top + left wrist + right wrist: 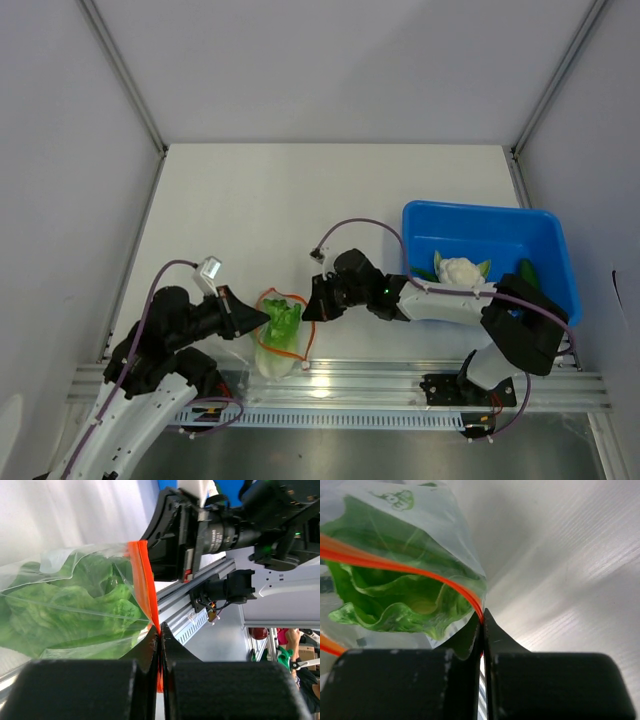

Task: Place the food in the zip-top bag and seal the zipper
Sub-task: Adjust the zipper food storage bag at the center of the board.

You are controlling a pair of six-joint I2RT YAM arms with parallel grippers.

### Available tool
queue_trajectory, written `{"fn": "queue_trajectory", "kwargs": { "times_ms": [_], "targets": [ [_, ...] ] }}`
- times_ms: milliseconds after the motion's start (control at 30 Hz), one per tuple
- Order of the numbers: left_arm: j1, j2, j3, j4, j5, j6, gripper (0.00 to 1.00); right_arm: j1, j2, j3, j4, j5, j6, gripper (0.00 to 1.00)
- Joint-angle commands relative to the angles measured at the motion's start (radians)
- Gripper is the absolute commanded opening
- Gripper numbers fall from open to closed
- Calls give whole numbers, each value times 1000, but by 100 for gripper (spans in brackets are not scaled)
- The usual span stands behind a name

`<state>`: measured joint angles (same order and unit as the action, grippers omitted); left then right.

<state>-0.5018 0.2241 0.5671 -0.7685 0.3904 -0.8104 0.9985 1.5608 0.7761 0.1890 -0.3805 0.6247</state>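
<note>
The clear zip-top bag (278,345) hangs between my two grippers near the table's front edge, with a leafy green vegetable (282,320) inside. Its orange-red zipper (283,298) runs along the mouth, which still gapes in the right wrist view (395,565). My left gripper (262,317) is shut on the left side of the open zipper, partway along. My right gripper (308,308) is shut on the right side of the open zipper, partway along. The green leaf fills the bag in the left wrist view (70,615) and the right wrist view (400,605).
A blue rectangular bin (540,240) stands at the right, holding a white cauliflower-like piece (460,270) and a dark green piece (527,270). An aluminium rail (400,380) runs along the front edge under the bag.
</note>
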Motion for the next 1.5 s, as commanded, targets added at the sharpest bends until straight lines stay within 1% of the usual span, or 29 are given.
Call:
{"fn": "queue_trajectory", "kwargs": {
  "times_ms": [0, 33, 67, 133, 167, 200, 267, 300, 333, 400, 433, 500, 567, 600, 633, 733, 767, 867, 933, 967, 1000, 1067, 1100, 1167, 1200, 1267, 1333, 1400, 1467],
  "targets": [
    [-4, 23, 28, 67, 31, -1, 1, 8, -111, 81, -95, 66, -52, 0],
    [-4, 33, 31, 78, 42, -3, 1, 9, -137, 101, -136, 81, -63, 0],
    [-4, 43, 34, 89, 48, -4, 1, 9, -160, 158, -249, 98, -75, 0],
    [-4, 79, 60, 130, 68, -15, 1, 8, -227, 242, -371, 143, -92, 0],
    [-4, 96, 74, 147, 76, -16, 1, 6, -244, 338, -484, 153, -92, 0],
    [-4, 113, 117, 168, 85, -19, 1, 6, -257, 388, -537, 161, -82, 0],
    [-4, 158, 142, 189, 106, -27, 0, 12, -268, 478, -670, 170, -66, 0],
    [-4, 168, 160, 214, 116, -30, 0, 15, -266, 538, -701, 172, -54, 0],
    [-4, 178, 162, 233, 123, -41, 0, 17, -265, 551, -723, 172, -45, 0],
    [-4, 199, 113, 274, 143, -56, 1, 11, -260, 519, -724, 175, -37, 0],
    [-4, 213, 61, 305, 148, -67, 1, 2, -255, 497, -711, 175, -31, 0],
    [-3, 259, 31, 342, 163, -78, 0, -44, -223, 457, -717, 169, -16, 0],
    [-3, 279, 16, 366, 169, -102, 1, -57, -200, 466, -750, 189, -25, 0],
    [-3, 276, 19, 376, 182, -110, 1, -51, -200, 485, -778, 248, -32, 0],
    [-3, 268, 42, 377, 179, -114, 1, -46, -205, 526, -824, 267, -40, 0],
    [-3, 233, 140, 302, 147, -96, 1, -46, -245, 599, -891, 292, -46, 0],
    [-3, 227, 178, 252, 134, -87, 1, -44, -255, 617, -907, 293, -36, 0],
    [-3, 210, 194, 212, 110, -78, 0, -34, -301, 631, -927, 302, -13, 0],
    [-3, 208, 140, 202, 84, -76, 1, -32, -329, 573, -893, 292, -5, 0],
    [-1, 216, 67, 228, 81, -72, 0, -35, -331, 545, -875, 287, -5, 0],
    [-3, 216, 66, 241, 76, -76, 1, -50, -331, 519, -863, 276, -2, 0],
    [0, 253, 1, 271, 85, -82, 0, -83, -314, 483, -847, 252, -2, 0],
    [0, 264, -4, 287, 94, -87, 1, -83, -312, 485, -850, 267, -9, 0],
    [0, 281, 33, 285, 110, -90, 0, -83, -321, 512, -884, 293, -16, 0],
    [0, 276, 63, 281, 117, -90, 1, -78, -332, 560, -898, 299, -20, 0],
    [0, 245, 178, 267, 125, -92, 1, -63, -364, 609, -948, 334, -31, 0],
    [0, 230, 258, 250, 117, -79, 1, -61, -383, 650, -986, 336, -34, 0],
    [0, 228, 304, 229, 110, -64, 1, -63, -406, 635, -984, 328, -31, 0],
    [0, 236, 275, 236, 107, -53, 1, -70, -410, 542, -936, 309, -22, 0]
  ]
}}
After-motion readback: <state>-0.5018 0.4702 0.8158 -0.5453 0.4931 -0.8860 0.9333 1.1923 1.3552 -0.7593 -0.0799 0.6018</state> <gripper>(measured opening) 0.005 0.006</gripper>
